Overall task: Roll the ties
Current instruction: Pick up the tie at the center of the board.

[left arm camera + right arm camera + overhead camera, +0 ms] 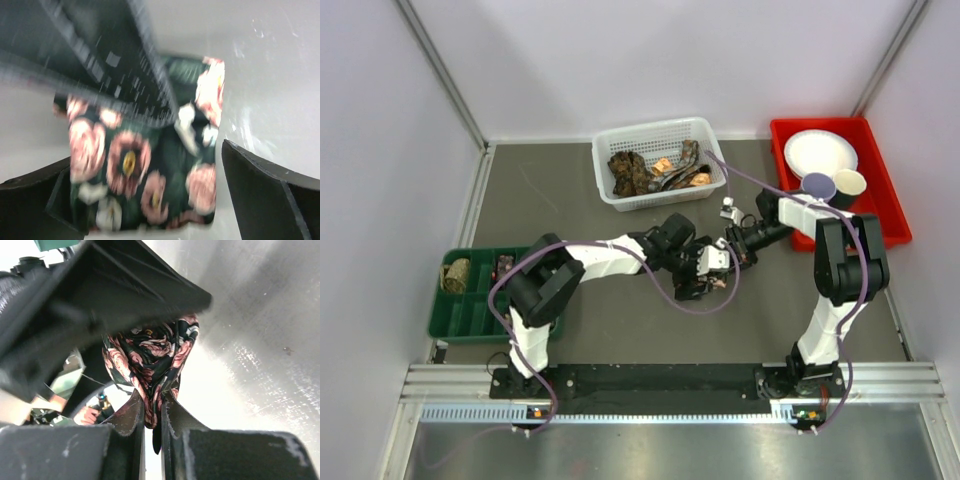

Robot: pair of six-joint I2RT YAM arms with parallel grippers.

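A dark floral tie [150, 357] with pink roses hangs bunched between my two grippers at the table's middle. My right gripper [152, 412] is shut on its lower fold; in the top view the right gripper [738, 246] sits right of the left one. My left gripper [147, 200] is open, its fingers [270, 195] wide apart on either side of the tie's [145, 170] flat floral face; the view is blurred. In the top view the left gripper [703, 272] meets the tie [719, 283]. More ties [655, 170] lie heaped in the white basket [620, 200]. A rolled tie [455, 274] sits in the green tray [470, 315].
A red tray [890, 215] at the back right holds a white plate [820, 152] and two cups [832, 185]. The green tray stands at the left edge. A purple cable [665, 285] loops over the table near the grippers. Walls close the table's left, back and right.
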